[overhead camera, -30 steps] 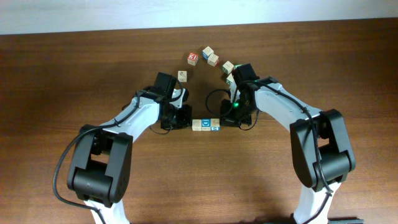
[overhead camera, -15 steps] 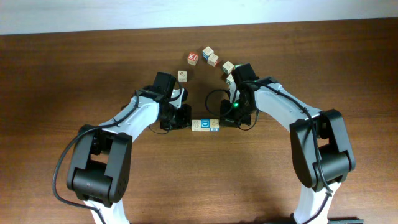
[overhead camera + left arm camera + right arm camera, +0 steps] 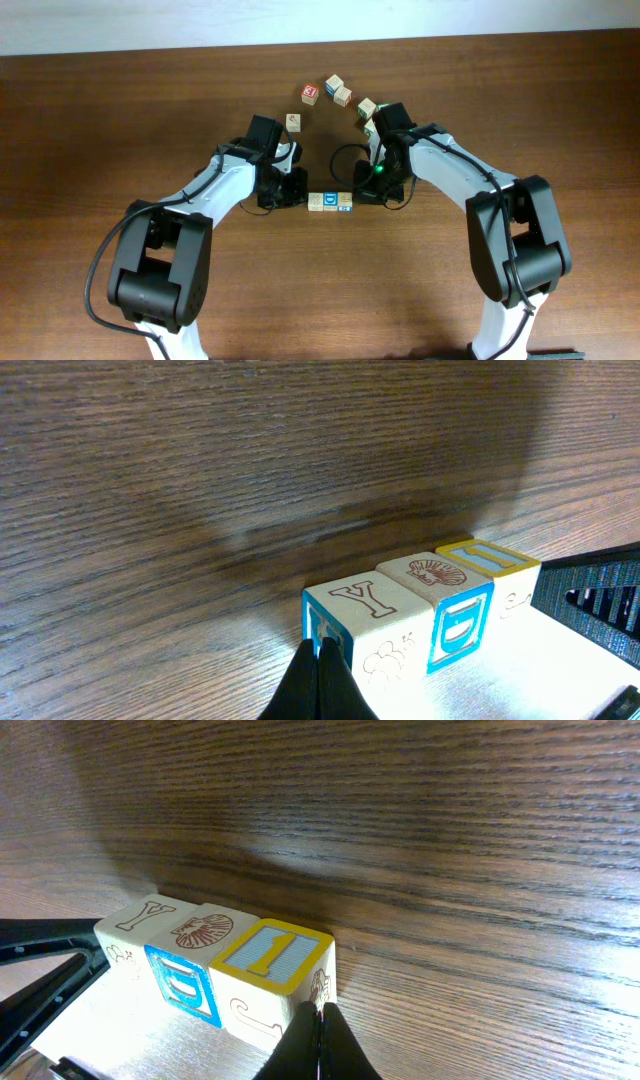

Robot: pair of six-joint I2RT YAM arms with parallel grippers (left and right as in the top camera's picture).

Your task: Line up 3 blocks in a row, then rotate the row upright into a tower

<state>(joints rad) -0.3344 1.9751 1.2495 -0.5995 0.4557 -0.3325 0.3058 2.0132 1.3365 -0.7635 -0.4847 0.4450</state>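
Observation:
The 3 blocks lie touching in a short row at the table's middle: a tan-topped Y cube (image 3: 316,201) (image 3: 365,608) (image 3: 145,915), a shell cube with a blue face (image 3: 331,201) (image 3: 440,585) (image 3: 200,935), and a yellow-framed cube (image 3: 346,201) (image 3: 490,558) (image 3: 270,955). My left gripper (image 3: 303,196) (image 3: 322,660) is shut, its tips against the Y cube's outer end face. My right gripper (image 3: 358,195) (image 3: 320,1020) is shut too, tips touching the yellow-framed cube's outer end. Neither holds anything.
Several loose cubes sit behind the arms: a red-faced one (image 3: 309,93), two more (image 3: 333,84) (image 3: 343,96), one by my right wrist (image 3: 367,107), another by my left wrist (image 3: 293,122). The right wrist view catches the left gripper's black fingers (image 3: 40,970).

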